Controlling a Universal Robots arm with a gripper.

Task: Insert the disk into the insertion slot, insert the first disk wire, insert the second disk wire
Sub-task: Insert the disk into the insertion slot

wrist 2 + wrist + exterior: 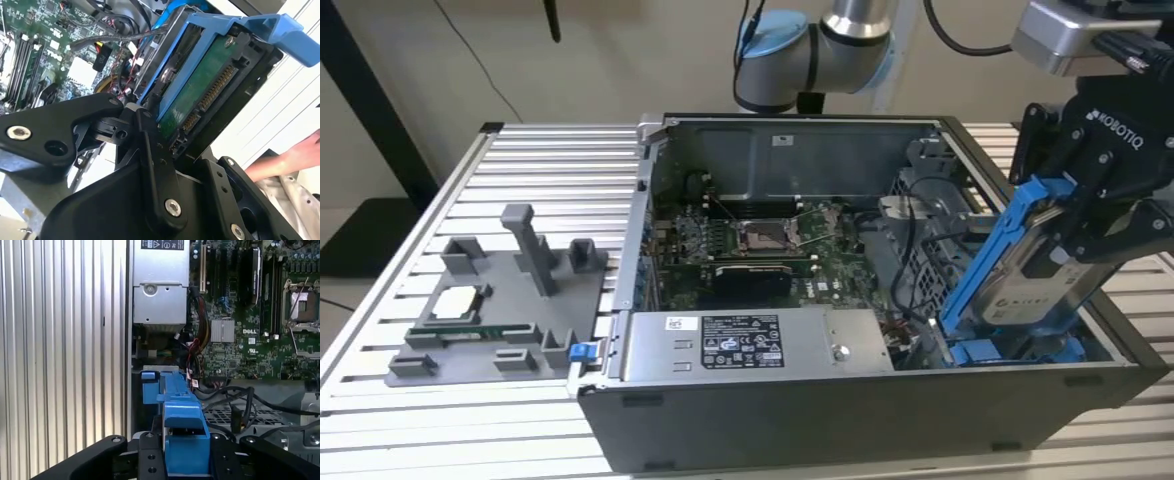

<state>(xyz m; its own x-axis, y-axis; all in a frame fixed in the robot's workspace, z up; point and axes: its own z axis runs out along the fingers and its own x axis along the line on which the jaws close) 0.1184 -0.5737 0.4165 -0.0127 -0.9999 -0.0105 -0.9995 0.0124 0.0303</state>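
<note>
While the black two-finger gripper (1087,222) hung over the corner of the open dark-grey metal computer case (854,420) at the exterior view's right, its fingers were clenched on the upper end of the silver-grey rectangular disk (1027,275), which was clipped in a bright blue plastic carrier frame. The disk's long axis ran steeply down and away from the fingers, tilted rather than upright. Its lower end pointed into the insertion slot (1014,352), a narrow grey metal bay with blue plastic rails below the fingers. That end looked to be at the slot's mouth or just inside, so I judged the disk not yet seated. In the second wrist view, the fingers (152,160) held the disk (200,95) from either side. Its green circuit-board face and row of connector pins were turned to the camera, the connector end lay nearest the fingers, and the rest reached away toward the bright table outside the case. A person's hand (295,155) lay off to one side, well apart from the disk. In the first wrist view, the blue carrier sat squarely between the fingers and the disk (182,410) stretched straight ahead of them. The grey labelled power-supply box (159,285) lay farther ahead, and the green motherboard (250,340) lay off to one side of the fingers.
</note>
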